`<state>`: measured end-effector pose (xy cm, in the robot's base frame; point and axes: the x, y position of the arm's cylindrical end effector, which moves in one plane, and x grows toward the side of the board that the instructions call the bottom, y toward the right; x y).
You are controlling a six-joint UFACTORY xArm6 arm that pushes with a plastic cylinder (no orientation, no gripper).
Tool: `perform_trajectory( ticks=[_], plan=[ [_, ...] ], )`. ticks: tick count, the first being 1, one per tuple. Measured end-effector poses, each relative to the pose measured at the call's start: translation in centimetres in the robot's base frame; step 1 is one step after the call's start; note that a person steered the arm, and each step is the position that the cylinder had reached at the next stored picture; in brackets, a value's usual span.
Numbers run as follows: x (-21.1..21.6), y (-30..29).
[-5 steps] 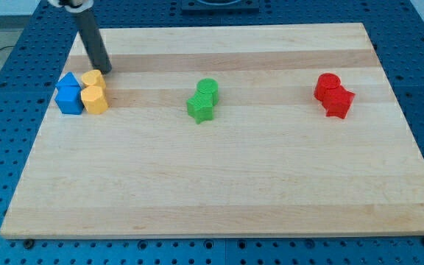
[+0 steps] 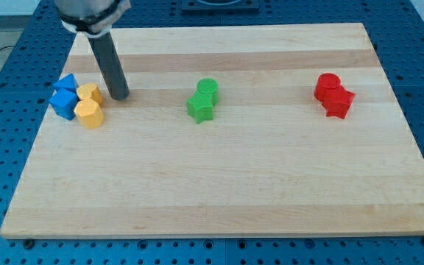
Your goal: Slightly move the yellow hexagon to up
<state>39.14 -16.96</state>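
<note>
The yellow hexagon [image 2: 89, 114] lies at the board's left, touching a second yellow block [image 2: 89, 93] just above it. Two blue blocks [image 2: 65, 95] sit against them on the left. My tip [image 2: 121, 96] rests on the board just right of the upper yellow block, a small gap away, and up-right of the yellow hexagon. The dark rod rises from it toward the view's top left.
A green pair of blocks [image 2: 203, 101] sits near the board's middle. A red pair [image 2: 333, 96] sits at the right. The wooden board [image 2: 219, 184] lies on a blue perforated table.
My tip moved down and right, from above the yellow blocks to their right side. The yellow and blue cluster shifted slightly down-left and turned.
</note>
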Motion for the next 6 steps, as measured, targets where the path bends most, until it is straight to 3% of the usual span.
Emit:
perform_trajectory(
  ticks=[1, 2, 3, 4, 6],
  plan=[
    [4.2, 1.5],
    [8.7, -0.1],
    [10.5, -4.2],
    [9.2, -7.0],
    [5.9, -7.1]
  ],
)
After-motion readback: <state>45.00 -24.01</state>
